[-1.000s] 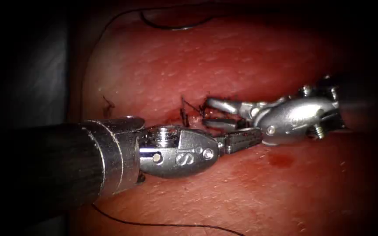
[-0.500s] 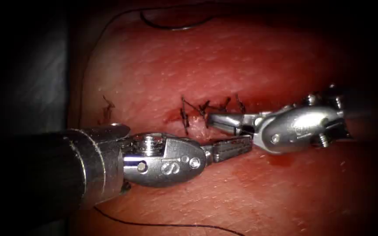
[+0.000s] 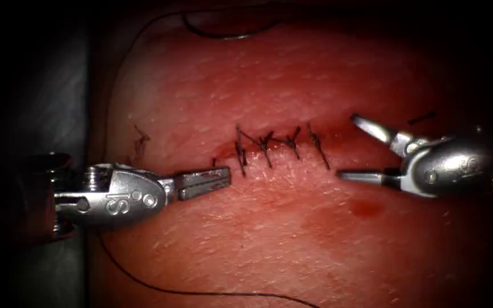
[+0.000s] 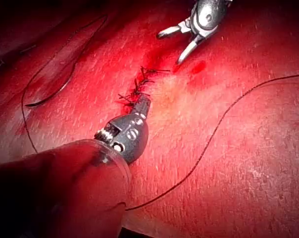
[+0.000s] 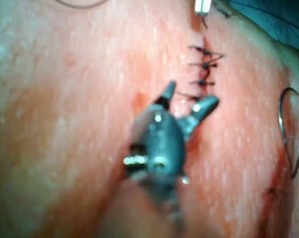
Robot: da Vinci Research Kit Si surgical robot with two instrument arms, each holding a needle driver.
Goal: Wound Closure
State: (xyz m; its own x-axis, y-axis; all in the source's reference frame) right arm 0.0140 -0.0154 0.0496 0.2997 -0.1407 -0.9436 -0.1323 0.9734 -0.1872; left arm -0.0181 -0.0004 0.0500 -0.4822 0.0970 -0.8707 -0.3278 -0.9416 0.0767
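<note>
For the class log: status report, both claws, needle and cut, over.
Left claw shut, holds a short cut-off piece of thread. Right claw open, holds nothing. Needle lies on tissue, far side, not in it. Cut stitched; thread loose on the near side.

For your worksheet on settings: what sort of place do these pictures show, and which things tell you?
Probably a surgical practice bench: a stitched cut in pork tissue, loose thread, and two needle-driver tools, left gripper, right gripper.
</note>
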